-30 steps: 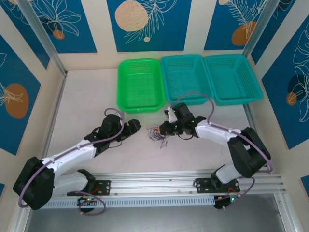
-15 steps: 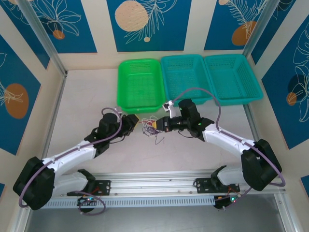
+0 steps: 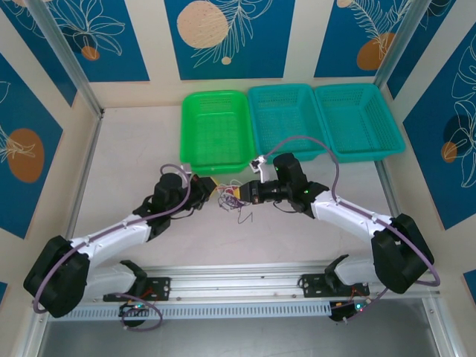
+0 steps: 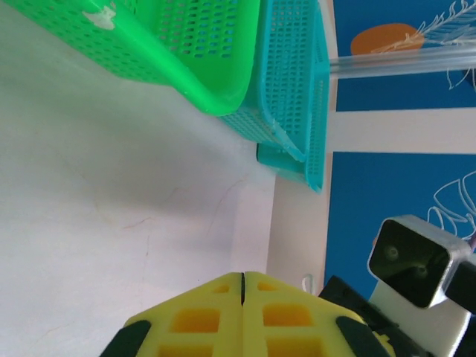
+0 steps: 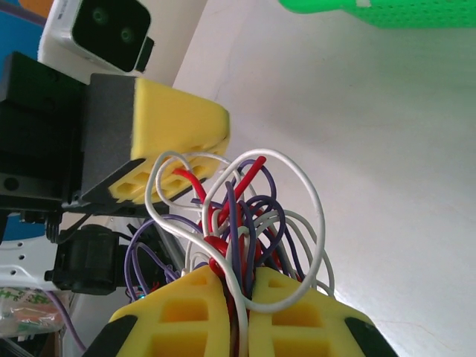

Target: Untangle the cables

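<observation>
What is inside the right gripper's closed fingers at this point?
The cables: red, white and purple loops bunch out of the right gripper. Where each strand runs between the yellow pads is covered.

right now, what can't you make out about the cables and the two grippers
- top view: the cables are too small to count or trace single strands
- right wrist view: the right gripper hides the clamped parts between its pads; the lower edge cuts them off
- left wrist view: the left gripper is shut, its pads hiding whether a strand is caught
</observation>
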Action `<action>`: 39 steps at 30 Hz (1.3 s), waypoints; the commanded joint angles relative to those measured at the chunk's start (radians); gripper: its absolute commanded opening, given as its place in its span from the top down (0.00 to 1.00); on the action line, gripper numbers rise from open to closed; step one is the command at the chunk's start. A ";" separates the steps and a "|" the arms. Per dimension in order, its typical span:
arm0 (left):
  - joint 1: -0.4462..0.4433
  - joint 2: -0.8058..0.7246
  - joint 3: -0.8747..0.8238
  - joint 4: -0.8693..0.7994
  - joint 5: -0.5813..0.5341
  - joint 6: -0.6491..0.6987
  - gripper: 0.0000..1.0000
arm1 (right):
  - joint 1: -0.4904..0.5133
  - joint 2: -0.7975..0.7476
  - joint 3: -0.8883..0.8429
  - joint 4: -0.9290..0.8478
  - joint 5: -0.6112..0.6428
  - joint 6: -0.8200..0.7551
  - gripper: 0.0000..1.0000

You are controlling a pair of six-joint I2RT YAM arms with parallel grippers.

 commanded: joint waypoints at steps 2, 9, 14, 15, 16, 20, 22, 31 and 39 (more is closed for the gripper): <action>-0.002 -0.075 -0.005 -0.055 -0.065 0.071 1.00 | 0.002 0.017 -0.019 -0.021 0.080 0.037 0.92; 0.035 -0.254 0.027 -0.303 -0.206 0.259 1.00 | -0.135 0.061 -0.222 -0.104 0.315 0.241 0.88; 0.059 -0.365 -0.015 -0.360 -0.280 0.304 1.00 | -0.274 -0.002 -0.329 -0.082 0.267 0.244 0.78; 0.060 -0.361 -0.017 -0.359 -0.269 0.313 1.00 | -0.268 -0.022 -0.313 -0.115 0.270 0.220 0.75; 0.059 -0.346 -0.016 -0.354 -0.249 0.325 1.00 | -0.255 -0.042 -0.296 -0.136 0.272 0.191 0.73; 0.058 -0.244 -0.011 -0.302 -0.140 0.335 1.00 | -0.138 -0.128 -0.215 -0.187 0.345 0.097 0.61; 0.057 -0.188 -0.007 -0.271 -0.093 0.323 1.00 | -0.056 -0.165 -0.177 -0.170 0.384 0.050 0.56; 0.050 -0.149 0.038 -0.285 -0.034 0.330 1.00 | 0.203 -0.081 -0.142 0.259 0.342 -0.262 0.29; 0.023 -0.177 0.091 -0.301 0.002 0.311 1.00 | 0.290 0.252 -0.108 0.795 0.397 -0.335 0.25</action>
